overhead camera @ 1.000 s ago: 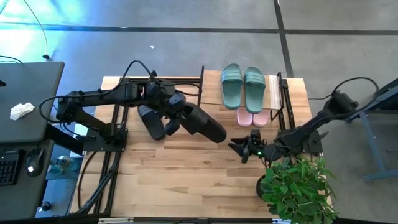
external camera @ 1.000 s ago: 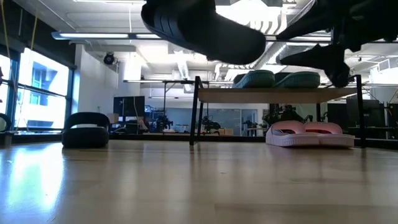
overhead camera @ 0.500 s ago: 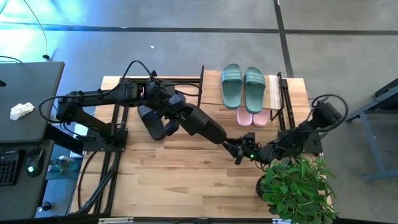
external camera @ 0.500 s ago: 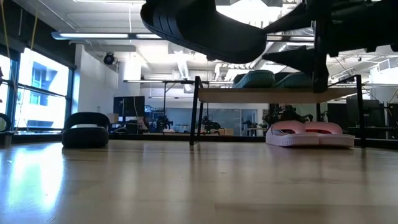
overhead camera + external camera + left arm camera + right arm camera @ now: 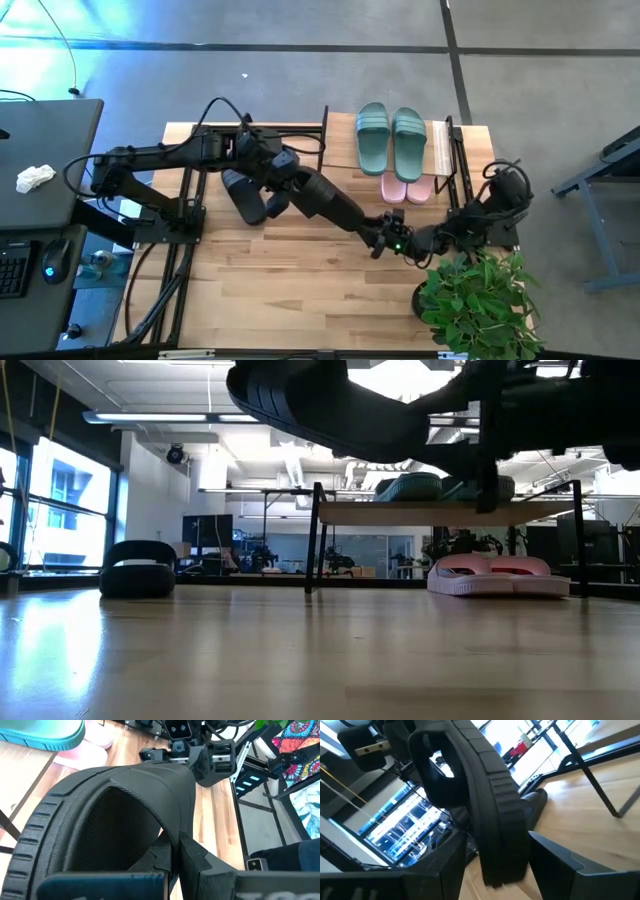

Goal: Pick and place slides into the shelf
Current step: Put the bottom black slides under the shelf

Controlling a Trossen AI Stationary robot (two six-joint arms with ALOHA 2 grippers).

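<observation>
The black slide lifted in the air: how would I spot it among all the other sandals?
Start at the light wooden tabletop and follow the left arm out from its left side. Past its tip, in mid-air, hangs the black open-toe slide, gripped by the left gripper. Its black partner lies on the table, and the green and pink pairs sit at the shelf.

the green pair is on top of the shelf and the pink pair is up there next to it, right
Not quite. The green pair is on top of the shelf, but the pink pair sits on the table under the top board, as the low view shows.
</observation>
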